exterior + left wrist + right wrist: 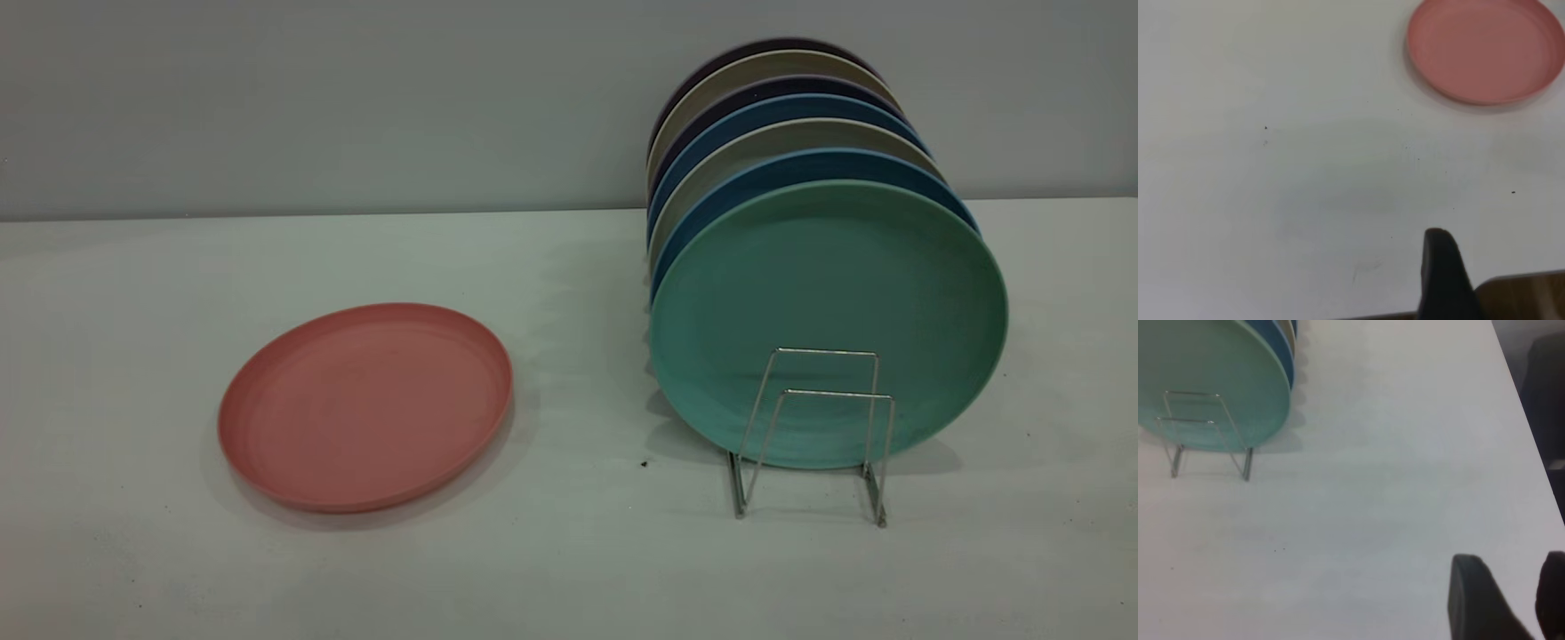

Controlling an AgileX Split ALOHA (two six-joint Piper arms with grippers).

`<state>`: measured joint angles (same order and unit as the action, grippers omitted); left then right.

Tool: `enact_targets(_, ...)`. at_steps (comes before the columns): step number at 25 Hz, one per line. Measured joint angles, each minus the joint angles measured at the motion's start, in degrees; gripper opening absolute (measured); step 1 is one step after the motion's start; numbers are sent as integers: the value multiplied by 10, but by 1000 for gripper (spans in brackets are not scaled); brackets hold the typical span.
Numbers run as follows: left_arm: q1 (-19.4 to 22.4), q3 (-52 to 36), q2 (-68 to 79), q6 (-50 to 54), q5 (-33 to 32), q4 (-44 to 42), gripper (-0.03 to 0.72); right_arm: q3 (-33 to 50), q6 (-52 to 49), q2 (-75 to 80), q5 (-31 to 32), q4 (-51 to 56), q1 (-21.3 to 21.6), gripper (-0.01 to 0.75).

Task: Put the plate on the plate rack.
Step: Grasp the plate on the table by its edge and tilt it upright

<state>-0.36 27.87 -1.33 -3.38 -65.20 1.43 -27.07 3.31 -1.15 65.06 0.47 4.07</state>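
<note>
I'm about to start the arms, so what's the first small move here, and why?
Probably bring the left gripper toward the plate. The plate lies flat and untouched on the table, apart from the plate rack, whose front loops stand free before the teal-green plate.

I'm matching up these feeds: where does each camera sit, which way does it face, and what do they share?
Exterior view: in front of the table, looking slightly down at the round salmon-pink plastic plate and the silver wire plate rack; no arm shows.
Left wrist view: above the table, facing down; one dark finger of the left end effector shows; shares the pink plate.
Right wrist view: above the table; right end effector partly open; shares the rack and the teal-green plate.
</note>
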Motion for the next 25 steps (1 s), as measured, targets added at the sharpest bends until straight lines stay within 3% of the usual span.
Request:
enact_targets(12,-11,0,5,1,0,0,468,0,-13,0,0,24,0,239)
enact_targets(20,-19,7,99,11,27,0,468,-1,-16,28,-4,35,0,239)
enact_targets(25,-28,34,209,24,75,13,468,-19,-22,91,-75,15,-1,239)
